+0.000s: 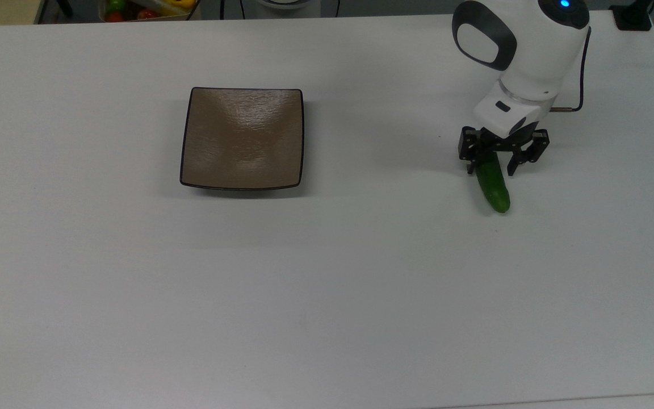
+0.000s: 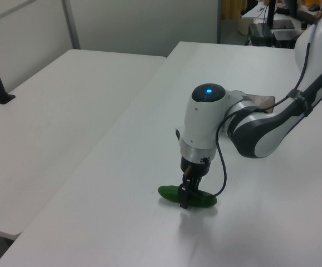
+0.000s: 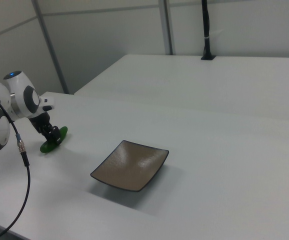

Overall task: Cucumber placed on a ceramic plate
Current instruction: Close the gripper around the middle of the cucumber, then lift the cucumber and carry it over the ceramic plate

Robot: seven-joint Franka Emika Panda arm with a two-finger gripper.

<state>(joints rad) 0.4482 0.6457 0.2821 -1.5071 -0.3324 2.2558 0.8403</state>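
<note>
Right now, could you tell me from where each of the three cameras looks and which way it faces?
Top view: overhead, facing down on the table; arm's wrist enters at the upper right.
Left view: raised, set back from the cucumber's long side, facing the arm and gripper.
Right view: raised, beyond the ceramic plate, facing across it; arm at the right view's left.
All share gripper, open, astride the cucumber.

You can see the cucumber [image 1: 493, 184] has smooth, slightly shiny dark green skin. The ceramic plate [image 1: 242, 138] is glossy brown with fine rough lines and a thin black rim. The table [image 1: 327, 295] is matt white and smooth. The arm's shell [image 1: 531, 51] looks like shiny white plastic; the gripper [image 1: 501, 162] is matt black.
</note>
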